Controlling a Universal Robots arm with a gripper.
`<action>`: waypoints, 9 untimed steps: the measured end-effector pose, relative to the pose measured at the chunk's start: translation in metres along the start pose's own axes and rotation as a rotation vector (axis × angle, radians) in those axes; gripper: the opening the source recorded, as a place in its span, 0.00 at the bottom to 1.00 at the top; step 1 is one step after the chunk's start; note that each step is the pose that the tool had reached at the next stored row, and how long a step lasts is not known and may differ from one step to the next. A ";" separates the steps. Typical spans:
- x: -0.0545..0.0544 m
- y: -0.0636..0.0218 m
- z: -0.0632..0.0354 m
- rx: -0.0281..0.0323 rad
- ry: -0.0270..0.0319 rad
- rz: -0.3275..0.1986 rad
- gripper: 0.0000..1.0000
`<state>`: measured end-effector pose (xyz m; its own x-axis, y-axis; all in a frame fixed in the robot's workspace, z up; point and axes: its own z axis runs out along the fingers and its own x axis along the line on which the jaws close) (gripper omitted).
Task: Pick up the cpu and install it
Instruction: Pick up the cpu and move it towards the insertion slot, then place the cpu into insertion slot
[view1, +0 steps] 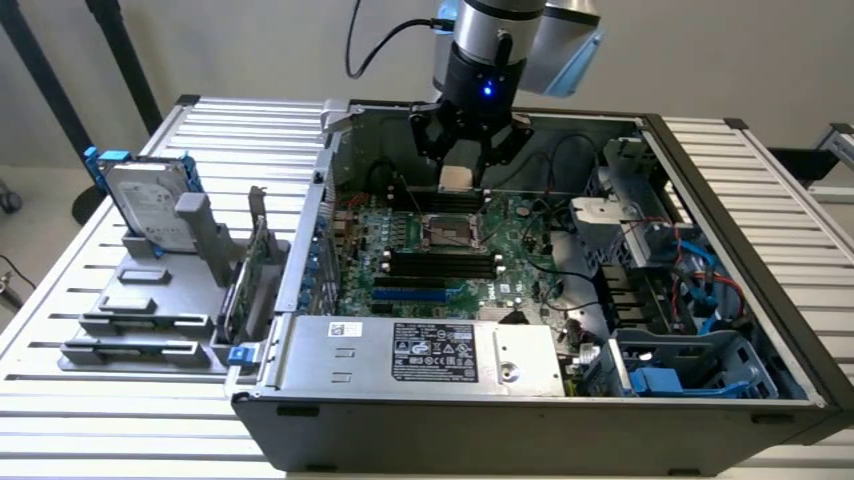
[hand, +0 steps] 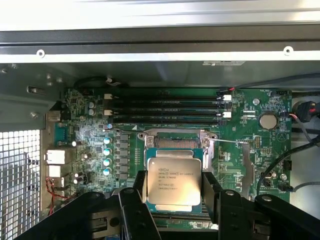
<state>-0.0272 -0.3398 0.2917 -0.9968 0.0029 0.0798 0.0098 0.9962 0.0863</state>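
1. The black multi-fingered tool is clenched on the small flat square cpu with a shiny silver-grey metal top. Its fingers press two opposite sides of the chip.
2. The cpu lies flat in that grip with its printed face up. It is raised over the green motherboard and is not seated.
3. The open metal-framed socket lies just beside and below the chip.
4. Long black memory sticks run in parallel rows beyond the socket.
5. The board sits inside an open dark-grey computer case, which stands in the middle of the white slatted desk.
6. A silver hard drive in a blue frame stands upright in a grey holder near the desk's edge on the exterior view's left.
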 end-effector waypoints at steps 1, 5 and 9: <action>0.000 0.0000 0.0000 0.0000 0.0000 0.000 0.54; 0.000 0.0000 0.0000 0.0000 0.0000 0.000 0.54; 0.000 0.0000 0.0000 0.0000 0.0000 0.000 0.54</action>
<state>-0.0272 -0.3398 0.2917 -0.9968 0.0029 0.0798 0.0098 0.9962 0.0864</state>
